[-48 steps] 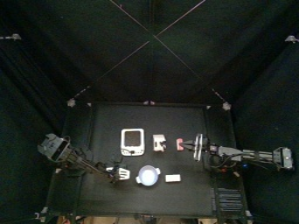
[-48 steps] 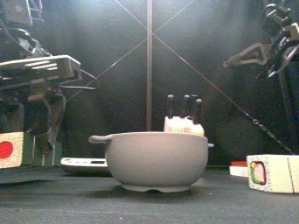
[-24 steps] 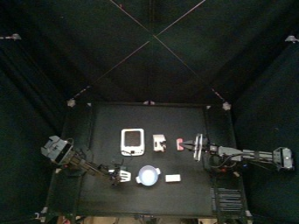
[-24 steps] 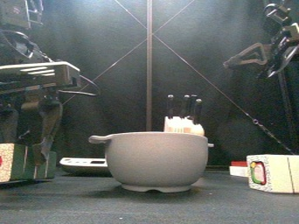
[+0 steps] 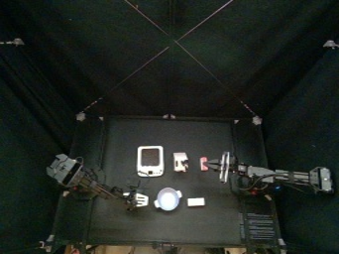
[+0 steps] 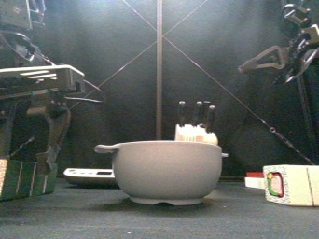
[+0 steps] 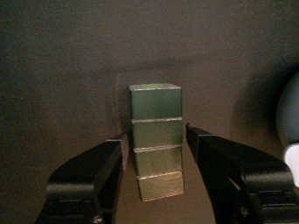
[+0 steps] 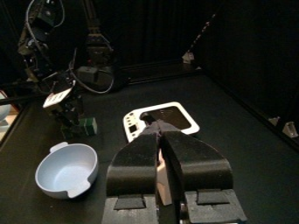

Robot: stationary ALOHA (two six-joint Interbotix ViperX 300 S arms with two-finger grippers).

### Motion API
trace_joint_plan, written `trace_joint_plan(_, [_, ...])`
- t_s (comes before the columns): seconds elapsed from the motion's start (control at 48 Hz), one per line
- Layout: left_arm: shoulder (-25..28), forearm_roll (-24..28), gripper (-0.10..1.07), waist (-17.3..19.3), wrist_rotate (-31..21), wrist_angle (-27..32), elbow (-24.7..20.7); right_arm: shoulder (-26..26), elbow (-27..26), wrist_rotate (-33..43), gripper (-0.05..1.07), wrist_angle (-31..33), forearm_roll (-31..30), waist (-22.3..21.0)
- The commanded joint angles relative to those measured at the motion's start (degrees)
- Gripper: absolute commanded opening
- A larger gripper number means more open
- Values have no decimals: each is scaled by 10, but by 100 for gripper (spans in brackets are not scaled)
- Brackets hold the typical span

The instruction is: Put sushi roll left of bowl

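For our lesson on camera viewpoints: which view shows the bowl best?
The right wrist view: it looks down at an angle on the bowl, so rim, wall and inside all show. The front view shows the outer wall large but hides the inside. The top view makes it tiny. The left wrist view catches only a pale edge, perhaps the bowl.

- bowl near table's front edge, about mid-width.
- left gripper just left of bowl, its jaws around a stacked block piece.
- flat block just right of bowl.
- rectangular hot plate behind bowl.
- right gripper well right of the hot plate.
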Motion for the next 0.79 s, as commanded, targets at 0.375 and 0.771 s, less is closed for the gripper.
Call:
trace_joint_plan(0.375, [-22,15,93,4,5,8,-11,4,-11,0,2,-3,0,-1])
trace_joint_plan(0.771, [-69,94,93,17,28,53,-16,4,-13,0,1,-3,-1,-1])
